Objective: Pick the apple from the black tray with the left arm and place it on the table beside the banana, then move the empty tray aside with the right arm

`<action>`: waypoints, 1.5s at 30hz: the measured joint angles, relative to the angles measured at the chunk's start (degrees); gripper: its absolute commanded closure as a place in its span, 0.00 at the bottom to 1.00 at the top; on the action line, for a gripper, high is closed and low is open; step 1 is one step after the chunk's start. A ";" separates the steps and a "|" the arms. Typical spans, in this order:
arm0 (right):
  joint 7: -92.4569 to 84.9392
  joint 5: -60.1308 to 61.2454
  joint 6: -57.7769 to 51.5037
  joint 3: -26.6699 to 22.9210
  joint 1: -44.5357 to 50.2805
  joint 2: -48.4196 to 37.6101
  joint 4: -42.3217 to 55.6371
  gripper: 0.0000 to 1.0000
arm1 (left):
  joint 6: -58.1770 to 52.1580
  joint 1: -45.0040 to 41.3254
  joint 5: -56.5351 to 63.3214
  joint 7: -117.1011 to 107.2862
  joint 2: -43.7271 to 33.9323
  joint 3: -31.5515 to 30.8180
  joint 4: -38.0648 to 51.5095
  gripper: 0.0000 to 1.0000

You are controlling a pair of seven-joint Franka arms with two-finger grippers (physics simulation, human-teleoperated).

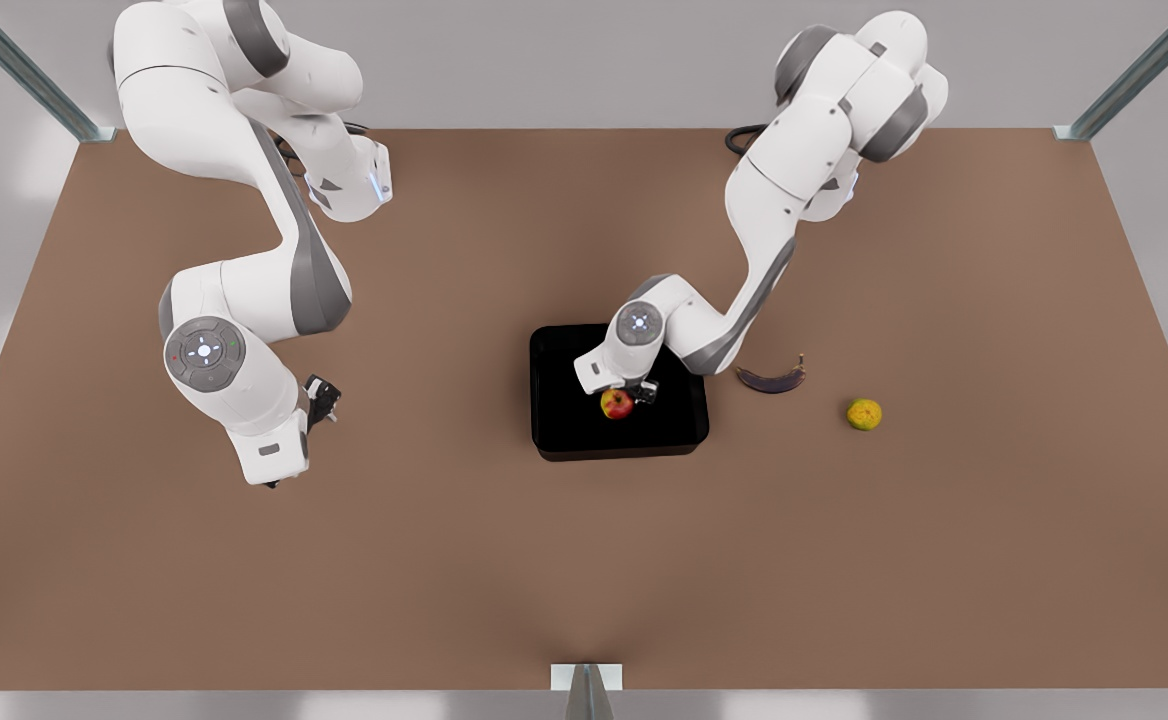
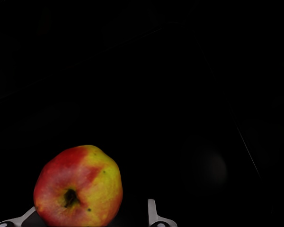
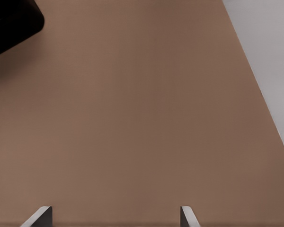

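The red and yellow apple lies in the black tray near the table's middle. My left gripper, on the arm at the front view's right, hangs low over the tray right at the apple. In the left wrist view the apple sits between the open fingers, closer to one of them, with the left gripper not closed on it. The dark banana lies on the table just off the tray toward the front view's right. My right gripper waits open over bare table at the front view's left.
A lumpy yellow fruit lies beyond the banana toward the front view's right. The right wrist view shows the open right gripper above brown tabletop, a corner of the tray, and the table's edge.
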 measured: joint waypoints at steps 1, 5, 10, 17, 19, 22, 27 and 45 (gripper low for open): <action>-0.04 0.00 0.00 0.00 0.00 0.00 0.00 0.00 | 0.02 -0.05 0.01 -0.11 0.27 0.00 0.36 0.00; -0.18 0.00 0.01 0.00 0.00 0.00 0.00 0.00 | 0.08 -0.47 0.03 -0.49 1.05 0.58 1.69 0.00; -0.31 -0.01 0.01 0.02 0.00 0.05 0.00 0.00 | 0.12 -1.07 1.31 -1.28 1.22 1.56 2.08 0.55; -0.45 -0.01 0.01 0.01 0.03 0.01 0.00 0.00 | -0.13 -1.53 2.32 -3.18 0.59 1.77 2.09 0.54; -0.48 0.00 0.01 0.00 0.01 0.04 0.00 0.00 | -0.47 -1.60 2.34 -3.61 0.03 1.77 2.05 0.54; -0.52 -0.01 0.01 0.00 0.00 0.08 0.00 0.00 | -1.75 -1.61 2.20 -4.15 -1.87 1.69 1.85 0.54; -0.59 -0.05 0.01 0.00 -0.05 0.05 0.00 0.00 | -6.13 -1.61 1.29 -4.76 -7.78 1.45 0.76 0.54; 12.45 -0.46 -1.61 2.75 8.31 -0.36 5.19 0.00 | -17.73 14.86 0.66 5.43 -22.30 1.66 -6.26 0.54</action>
